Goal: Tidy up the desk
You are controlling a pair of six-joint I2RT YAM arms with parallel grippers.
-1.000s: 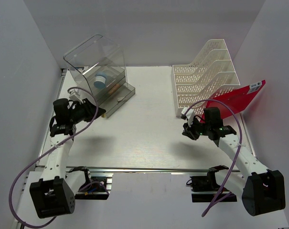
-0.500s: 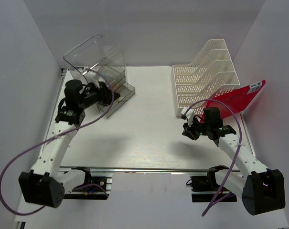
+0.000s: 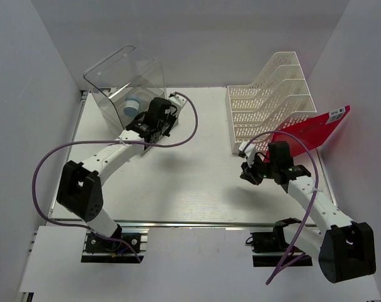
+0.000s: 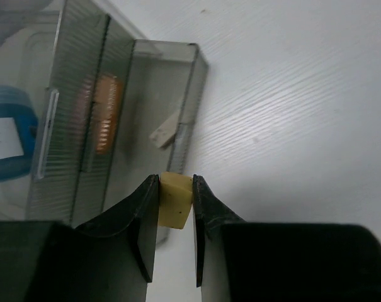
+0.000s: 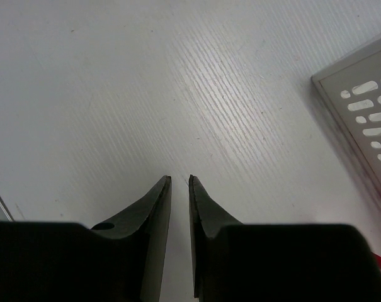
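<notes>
The desk [image 3: 196, 182] is a wide white tabletop. My left gripper [image 3: 167, 108] reaches to the front of the clear plastic drawer box [image 3: 127, 82]. In the left wrist view the left gripper [image 4: 176, 179] is shut on a small pale yellow block [image 4: 174, 204], held just above the edge of the box's pulled-out drawer tray [image 4: 171, 88]. My right gripper [image 3: 248, 173] hovers low over bare desk, left of the red folder. In the right wrist view the right gripper [image 5: 179, 179] has its fingers nearly together with nothing between them.
The drawer box holds a blue roll [image 3: 132, 106], an orange item [image 4: 105, 119] and a small white piece [image 4: 164, 132]. A white slotted file rack [image 3: 272, 100] stands at the back right, with a red folder [image 3: 310, 132] leaning beside it. A metal rail [image 3: 196, 223] runs along the near edge.
My left arm has swung from the desk's left edge rightward and forward to the drawer box's front. The right arm has not moved.
</notes>
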